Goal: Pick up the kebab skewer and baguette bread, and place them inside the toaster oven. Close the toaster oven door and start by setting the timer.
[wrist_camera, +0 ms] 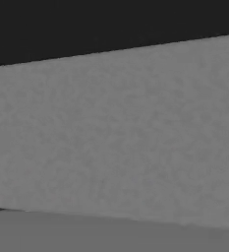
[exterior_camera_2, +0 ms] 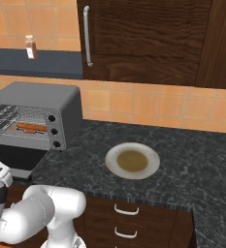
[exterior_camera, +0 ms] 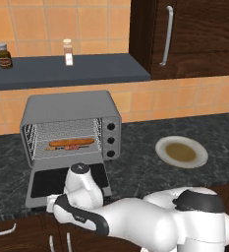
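The baguette (exterior_camera: pixel 71 142) and skewer (exterior_camera: pixel 66 147) lie side by side on the rack inside the oven (exterior_camera: pixel 69 128), long axes left-right. The door (exterior_camera: pixel 47 183) hangs open flat toward 6 o'clock. The arm is low over it, at its front edge. The gripper's jaws are spread wide and hold nothing. The door must swing up toward 12 o'clock.

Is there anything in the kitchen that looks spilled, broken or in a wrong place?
Nothing stands out. The baguette bread and kebab skewer lie flat on the toaster oven rack; the toaster oven door hangs open.
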Available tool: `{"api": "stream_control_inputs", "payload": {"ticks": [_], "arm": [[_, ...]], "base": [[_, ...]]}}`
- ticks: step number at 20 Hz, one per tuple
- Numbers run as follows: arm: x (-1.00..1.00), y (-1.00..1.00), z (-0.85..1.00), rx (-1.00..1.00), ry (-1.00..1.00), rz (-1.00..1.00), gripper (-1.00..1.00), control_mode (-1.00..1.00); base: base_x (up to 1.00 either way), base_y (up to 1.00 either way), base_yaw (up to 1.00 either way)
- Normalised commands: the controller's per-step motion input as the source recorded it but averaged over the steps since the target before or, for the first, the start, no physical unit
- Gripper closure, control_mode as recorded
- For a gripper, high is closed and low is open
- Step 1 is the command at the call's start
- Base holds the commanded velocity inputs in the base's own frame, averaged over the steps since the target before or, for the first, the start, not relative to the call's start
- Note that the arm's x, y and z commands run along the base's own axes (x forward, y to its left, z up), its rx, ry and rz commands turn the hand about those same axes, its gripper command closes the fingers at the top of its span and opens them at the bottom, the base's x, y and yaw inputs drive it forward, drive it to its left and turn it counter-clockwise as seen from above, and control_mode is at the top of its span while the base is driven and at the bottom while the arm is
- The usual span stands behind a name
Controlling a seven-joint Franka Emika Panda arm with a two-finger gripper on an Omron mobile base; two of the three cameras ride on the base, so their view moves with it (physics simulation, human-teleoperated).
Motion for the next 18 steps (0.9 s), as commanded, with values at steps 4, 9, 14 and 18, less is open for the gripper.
{"api": "stream_control_inputs", "payload": {"ticks": [4,9,14,18], "arm": [[-0.19,0.00,-0.16,0.00,-0.08,0.19,-1.00,-1.00],[0.08,0.00,-0.13,0.00,-0.09,0.14,-1.00,-1.00],[0.30,0.00,0.00,0.00,-0.12,0.10,-1.00,-1.00],[0.34,0.00,0.00,0.00,-0.18,0.08,-1.00,-1.00]], "base": [[0.00,0.00,0.00],[0.00,0.00,0.00],[0.00,0.00,0.00],[0.00,0.00,0.00]]}}
